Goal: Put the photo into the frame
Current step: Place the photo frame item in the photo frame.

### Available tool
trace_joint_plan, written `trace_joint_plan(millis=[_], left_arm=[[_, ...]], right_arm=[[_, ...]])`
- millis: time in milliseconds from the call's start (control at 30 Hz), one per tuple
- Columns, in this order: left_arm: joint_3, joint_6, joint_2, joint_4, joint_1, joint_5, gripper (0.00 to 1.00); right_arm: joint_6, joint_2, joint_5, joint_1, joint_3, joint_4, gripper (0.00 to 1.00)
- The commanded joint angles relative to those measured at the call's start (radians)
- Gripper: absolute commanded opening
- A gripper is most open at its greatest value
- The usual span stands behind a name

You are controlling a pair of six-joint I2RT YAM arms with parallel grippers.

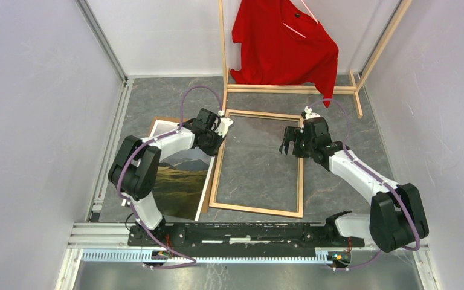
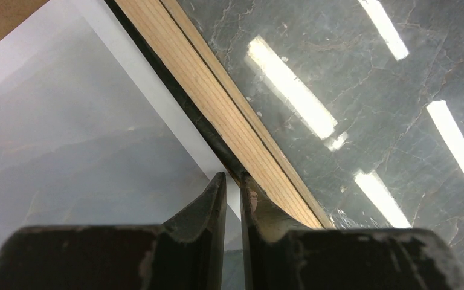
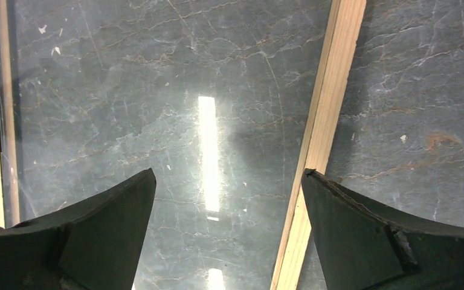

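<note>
The frame (image 1: 217, 175) lies flat mid-table with its light wood back up; its pane reflects the ceiling lights. The photo (image 1: 178, 184) lies face up just left of it, partly under my left arm. My left gripper (image 1: 217, 134) points down at the photo's right white border (image 2: 175, 115), beside the frame's left rail (image 2: 217, 103). Its jaws are almost together with a thin slit, and nothing shows between them (image 2: 233, 176). My right gripper (image 1: 287, 145) is wide open and empty above the frame's right rail (image 3: 323, 121), which runs close to its right finger (image 3: 362, 229).
A thin brown backing board (image 1: 157, 120) lies under the photo, its edges showing. A wooden clothes rack (image 1: 290, 89) with a red shirt (image 1: 281, 42) stands at the back. White walls close in on both sides; a metal rail (image 1: 96, 232) runs along the near edge.
</note>
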Motion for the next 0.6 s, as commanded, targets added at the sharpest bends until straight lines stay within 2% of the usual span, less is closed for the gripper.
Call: trace_joint_plan(millis=[0, 300, 567], left_arm=[[-0.013, 0.052, -0.022, -0.03, -0.008, 0.04, 0.21], [-0.018, 0.057, -0.025, -0.031, -0.007, 0.045, 0.21], [0.003, 0.028, -0.023, -0.026, -0.014, 0.105, 0.21]], right_arm=[[-0.027, -0.003, 0.049, 0.005, 0.031, -0.01, 0.98], [-0.036, -0.021, 0.072, -0.04, -0.028, 0.0, 0.98], [-0.052, 0.032, -0.044, -0.17, -0.07, 0.076, 0.98]])
